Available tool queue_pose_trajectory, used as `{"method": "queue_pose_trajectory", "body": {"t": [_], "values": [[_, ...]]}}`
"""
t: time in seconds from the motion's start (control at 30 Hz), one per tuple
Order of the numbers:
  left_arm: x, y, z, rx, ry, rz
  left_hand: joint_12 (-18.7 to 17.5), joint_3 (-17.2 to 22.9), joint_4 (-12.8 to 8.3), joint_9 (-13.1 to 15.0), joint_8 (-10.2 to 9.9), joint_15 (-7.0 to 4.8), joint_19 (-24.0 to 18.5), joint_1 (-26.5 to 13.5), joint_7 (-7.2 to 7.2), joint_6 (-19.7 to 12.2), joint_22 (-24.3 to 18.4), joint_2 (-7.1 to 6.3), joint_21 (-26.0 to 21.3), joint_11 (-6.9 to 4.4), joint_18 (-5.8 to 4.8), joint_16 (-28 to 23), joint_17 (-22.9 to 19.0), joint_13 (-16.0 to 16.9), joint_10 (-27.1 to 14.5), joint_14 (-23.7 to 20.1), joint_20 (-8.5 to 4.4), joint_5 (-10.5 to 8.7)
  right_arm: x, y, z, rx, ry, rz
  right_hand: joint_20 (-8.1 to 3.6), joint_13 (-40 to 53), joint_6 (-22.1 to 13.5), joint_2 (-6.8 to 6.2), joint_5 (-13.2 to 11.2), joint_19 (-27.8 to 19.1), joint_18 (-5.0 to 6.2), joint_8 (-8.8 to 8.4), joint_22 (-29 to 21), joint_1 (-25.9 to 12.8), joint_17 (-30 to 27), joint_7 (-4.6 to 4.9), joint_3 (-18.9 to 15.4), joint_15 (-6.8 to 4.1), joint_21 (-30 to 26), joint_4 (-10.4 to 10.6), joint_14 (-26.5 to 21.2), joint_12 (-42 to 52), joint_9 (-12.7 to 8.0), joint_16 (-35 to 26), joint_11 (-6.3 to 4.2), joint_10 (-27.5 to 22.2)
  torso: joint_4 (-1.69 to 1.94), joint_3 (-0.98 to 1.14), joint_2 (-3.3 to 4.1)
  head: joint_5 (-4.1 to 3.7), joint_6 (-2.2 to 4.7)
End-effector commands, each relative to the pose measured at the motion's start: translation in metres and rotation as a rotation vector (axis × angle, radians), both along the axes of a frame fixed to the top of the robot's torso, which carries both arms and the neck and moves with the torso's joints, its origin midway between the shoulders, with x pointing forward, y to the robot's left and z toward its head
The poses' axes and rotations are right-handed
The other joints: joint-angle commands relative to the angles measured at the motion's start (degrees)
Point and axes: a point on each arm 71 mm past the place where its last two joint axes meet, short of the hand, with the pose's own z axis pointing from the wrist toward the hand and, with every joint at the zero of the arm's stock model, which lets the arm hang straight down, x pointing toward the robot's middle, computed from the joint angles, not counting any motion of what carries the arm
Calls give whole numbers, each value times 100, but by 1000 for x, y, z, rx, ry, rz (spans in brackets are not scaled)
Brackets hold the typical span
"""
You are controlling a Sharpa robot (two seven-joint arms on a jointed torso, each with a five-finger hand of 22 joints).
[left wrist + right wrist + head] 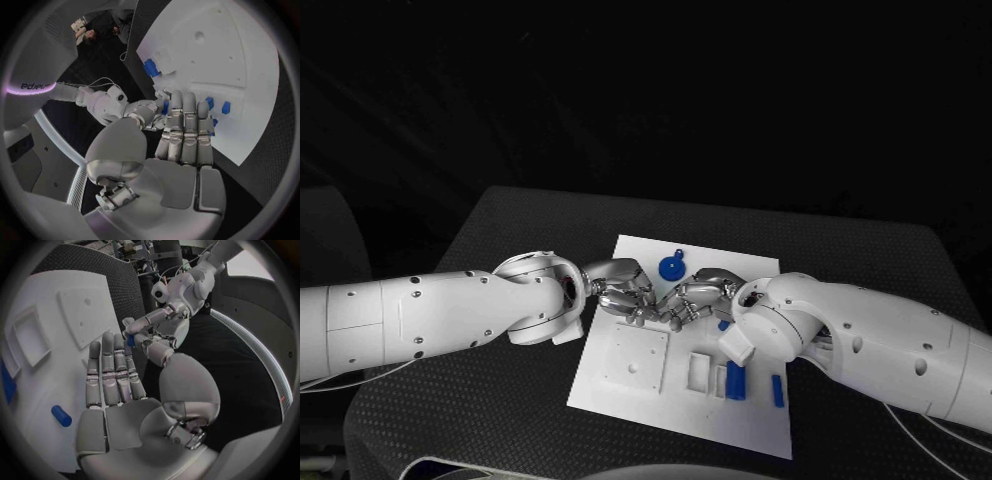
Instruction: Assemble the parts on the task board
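Task board, a white rectangular plate (pixel 626 398), lying tilted at centre of the head view on the black table (pixel 473 400), lower edge toward the bottom of the frame. On its upper edge, just above where the hands meet, a round blue part with a small tab (pixel 672 267). In the lower right part of the plate, an upright blue block (pixel 736 381) beside a white rectangular frame (pixel 700 372), and further right a short blue cylinder (pixel 777 390) lying flat; at lower left of the plate, a raised white square panel (pixel 636 360). Left silver hand (pixel 620 285) reaching in from the left edge, right silver hand (pixel 705 291) from the right, fingertips meeting over the upper middle of the plate, touching or nearly so. In the right wrist view, right hand's fingers (pixel 114 371) stretched flat and side by side over the white plate, nothing seen in the palm, with a small blue piece (pixel 130 340) showing at the left hand's fingertips beyond. In the left wrist view, left hand's fingers (pixel 185 131) likewise extended together toward the other hand. Cannot tell for sure whether either hand actually pinches that piece.
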Motion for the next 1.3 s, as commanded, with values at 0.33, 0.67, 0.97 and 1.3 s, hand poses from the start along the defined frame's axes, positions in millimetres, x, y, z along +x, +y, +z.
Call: {"method": "queue_pose_trajectory", "body": {"t": [0.33, 0.67, 0.97, 1.3], "values": [[0, -1, -1, -10, 24, 19, -13, 44, 30, -7, -27, 20, 11, 7, -95, 116, 124, -15, 27, 14, -53, 13, -13, 9, 15, 9, -10, 45, 0, 3, 5, 33, -48, -23, -11, 41, 66, 27, -28, 37, 42, 105, 129, 114, 14, -93, -3, -45, 48, -31, 91, 47, 359, 36, -53, 87, 0, 4, -2, -6, -5], [2, 1, 0, -33, 26, 46, -105, -56, 294, -165, -312, 70, -69, -180, 74, -200, 123, -524, -9, 66, -32, -56, -72, 9, -93, -89, 36, -185, 2, 2, 4, 29, -46, -28, -11, 58, 75, 17, -28, 64, 54, 124, 127, 115, 26, -102, -22, -64, 69, -35, 127, 64, 403, 56, -69, 120, -2, 5, 0, -15, -15], [3, 4, -1, -28, 26, 56, -121, -66, 355, -211, -348, 78, -81, -155, 98, -228, 122, -810, -15, 72, -20, -64, -83, 16, -106, -103, 45, -258, 3, -1, 4, 27, -51, -41, -12, 62, 80, 9, -28, 70, 58, 130, 126, 120, 29, -105, -23, -68, 73, -38, 135, 68, 415, 60, -73, 127, 2, 3, -1, -24, -16], [3, 7, -1, -26, 25, 62, -123, -64, 361, -223, -343, 79, -84, -96, 92, -209, 124, -911, -14, 70, -16, -60, -86, 25, -103, -102, 48, -269, 5, -3, 4, 23, -62, -51, -12, 67, 83, 3, -28, 77, 62, 134, 125, 124, 31, -108, -22, -72, 79, -38, 142, 71, 427, 63, -76, 134, 1, -1, 0, -27, -23]]}}
